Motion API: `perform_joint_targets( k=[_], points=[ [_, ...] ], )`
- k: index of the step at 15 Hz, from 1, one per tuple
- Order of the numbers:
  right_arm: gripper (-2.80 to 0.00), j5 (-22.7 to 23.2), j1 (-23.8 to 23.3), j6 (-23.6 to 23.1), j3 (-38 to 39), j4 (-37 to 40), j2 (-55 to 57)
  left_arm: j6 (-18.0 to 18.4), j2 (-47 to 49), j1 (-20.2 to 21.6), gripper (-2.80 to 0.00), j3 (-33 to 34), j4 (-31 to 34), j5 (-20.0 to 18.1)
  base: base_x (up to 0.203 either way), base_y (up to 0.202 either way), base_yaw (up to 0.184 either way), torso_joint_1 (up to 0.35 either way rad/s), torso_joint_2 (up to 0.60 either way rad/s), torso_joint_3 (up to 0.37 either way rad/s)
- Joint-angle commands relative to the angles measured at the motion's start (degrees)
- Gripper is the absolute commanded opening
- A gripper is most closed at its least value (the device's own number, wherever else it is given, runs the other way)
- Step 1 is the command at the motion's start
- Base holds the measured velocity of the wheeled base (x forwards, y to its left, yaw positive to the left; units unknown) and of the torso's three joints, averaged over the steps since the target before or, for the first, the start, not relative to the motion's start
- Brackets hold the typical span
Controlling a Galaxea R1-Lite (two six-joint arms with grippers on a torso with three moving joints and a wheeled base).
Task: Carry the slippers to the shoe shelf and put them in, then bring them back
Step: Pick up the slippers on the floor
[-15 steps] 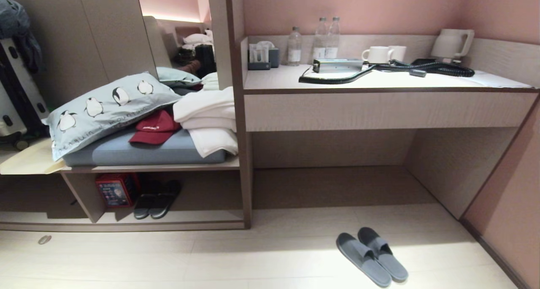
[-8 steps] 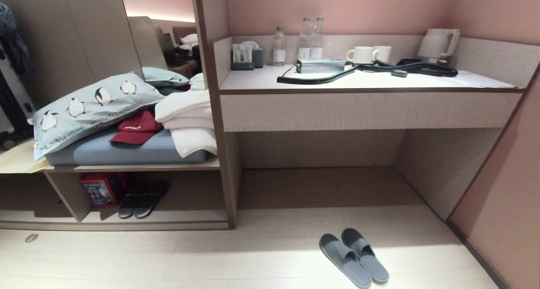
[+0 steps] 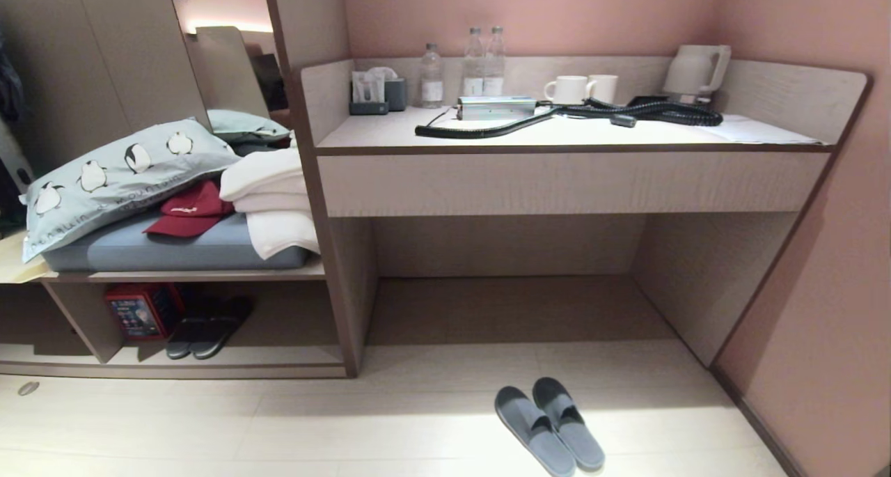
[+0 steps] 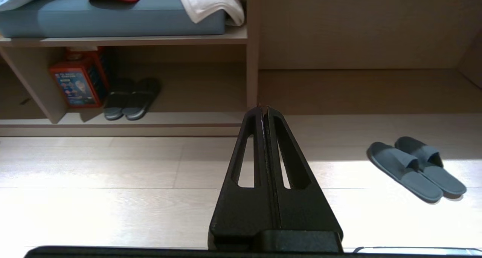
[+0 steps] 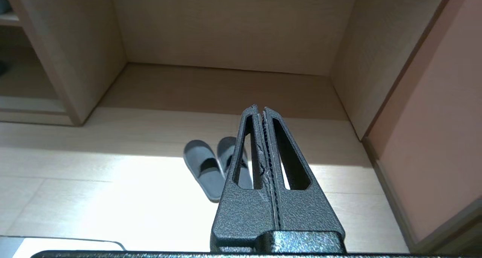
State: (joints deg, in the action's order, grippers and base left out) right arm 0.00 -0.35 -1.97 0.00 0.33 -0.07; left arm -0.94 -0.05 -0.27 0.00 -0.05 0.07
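The grey-blue slippers (image 3: pixel 550 425) lie side by side on the pale floor, in front of the open space under the desk. In the left wrist view the slippers (image 4: pixel 414 167) are far off to one side; in the right wrist view the slippers (image 5: pixel 205 167) lie just beyond my fingers and partly behind them. The shoe shelf (image 3: pixel 278 355) is the low wooden cubby at the left, under the bench. My left gripper (image 4: pixel 262 108) is shut and empty above the floor. My right gripper (image 5: pixel 260 108) is shut and empty too. Neither arm shows in the head view.
A dark pair of slippers (image 3: pixel 205 327) and a red box (image 3: pixel 136 312) stand in the shelf's left part. The bench above carries a penguin pillow (image 3: pixel 118 177), red cap (image 3: pixel 188 210) and white towels (image 3: pixel 271 198). The desk (image 3: pixel 557 177) holds bottles, cups, kettle and cable. A pink wall (image 3: pixel 821 324) closes the right.
The whole head view has slid left, so the camera has turned or driven right. The slippers still lie on the floor and nothing else has moved.
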Motion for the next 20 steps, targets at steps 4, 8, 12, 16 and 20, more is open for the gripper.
perform_joint_targets(
  k=[4, 8, 12, 16, 20],
  points=[
    [-2.80, 0.0, 0.0, 0.0, 0.0, 0.0, -0.1, 0.1, 0.0, 0.0, -2.80, 0.1, 0.0, 0.0, 0.000, -0.183, 0.002, 0.003, 0.00, 0.005],
    [-2.80, 0.3, 0.0, 0.0, 0.0, -0.1, -0.1, 0.4, 0.0, 0.0, -2.80, 0.1, 0.0, -0.1, 0.000, -0.025, 0.001, 0.001, 0.00, 0.001],
    [-2.80, 0.3, 0.0, 0.0, 0.0, 0.0, -0.1, 0.3, 0.0, 0.0, -2.80, 0.1, 0.0, 0.0, 0.000, 0.000, 0.000, 0.001, 0.00, -0.115],
    [-2.80, 0.3, 0.0, 0.0, 0.0, -0.1, -0.1, 0.2, 0.0, 0.0, -2.80, 0.1, 0.0, 0.0, 0.000, 0.000, 0.000, 0.004, 0.01, -0.194],
    [-2.80, 0.4, 0.0, 0.0, 0.0, 0.0, -0.1, 0.1, 0.0, 0.0, -2.80, 0.1, 0.0, 0.0, 0.000, 0.000, 0.000, 0.005, 0.00, -0.197]
  ],
)
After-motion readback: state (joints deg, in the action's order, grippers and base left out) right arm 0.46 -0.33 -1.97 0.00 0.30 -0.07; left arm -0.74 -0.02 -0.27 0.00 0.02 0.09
